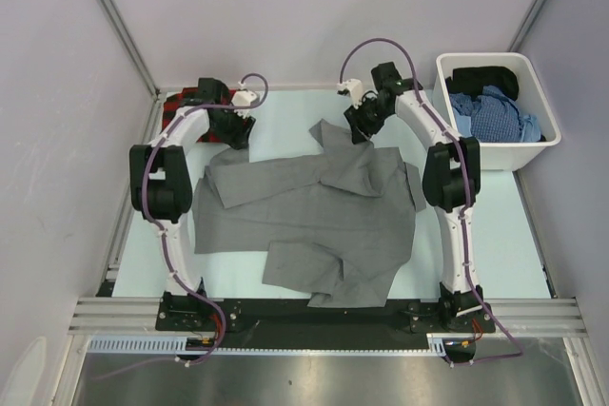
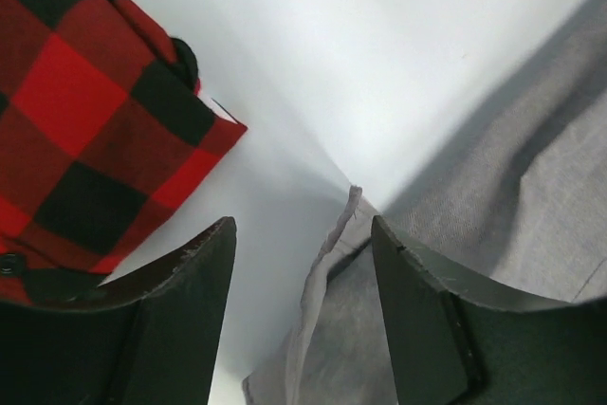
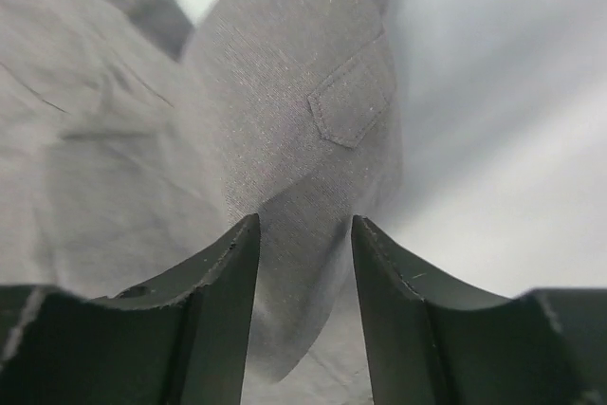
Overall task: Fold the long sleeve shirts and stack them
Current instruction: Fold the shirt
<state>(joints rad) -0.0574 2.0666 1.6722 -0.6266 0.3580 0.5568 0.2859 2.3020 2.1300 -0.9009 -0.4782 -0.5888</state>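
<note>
Two shirts on the table [image 1: 495, 235] here. One grey shirt [image 1: 304, 211] is spread across the middle, a bit rumpled. One plaid shirt [image 1: 179, 102] sits just off its far left corner, not touching it. Two grippers: the left gripper [image 1: 236, 130] is at the grey shirt's far left edge, fingers apart, the cloth edge lying loose between them. The right gripper [image 1: 362, 128] is at its far edge, fingers apart too, over the cloth. One bin [image 1: 504, 155] stands to its right, holding one blue cloth [image 1: 500, 116] and one black cloth [image 1: 485, 78].
</note>
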